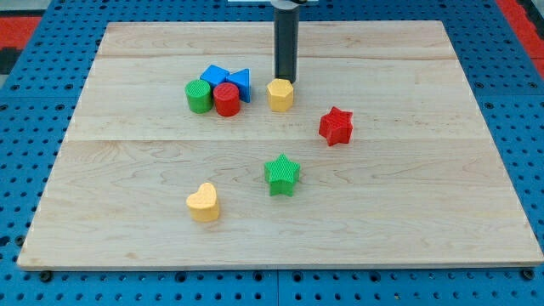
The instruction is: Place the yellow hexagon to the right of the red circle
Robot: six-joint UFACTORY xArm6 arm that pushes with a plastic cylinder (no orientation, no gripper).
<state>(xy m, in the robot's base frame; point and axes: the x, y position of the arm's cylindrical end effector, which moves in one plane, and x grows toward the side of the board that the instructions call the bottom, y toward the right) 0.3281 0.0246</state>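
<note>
Now we see my tip (286,79) of the bare rod just behind the yellow hexagon (280,94), seemingly touching it; the hexagon sits right of the red circle (226,99), apart, on the wooden board (408,204).

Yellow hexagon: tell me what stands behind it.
Directly behind the yellow hexagon, toward the view's top, stands my dark rod; my tip meets the hexagon's upper edge. The hexagon hides any contact point.

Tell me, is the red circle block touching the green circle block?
Touching. In the camera view the red circle sits pressed against the green circle on its left, with no board showing between them.
</note>
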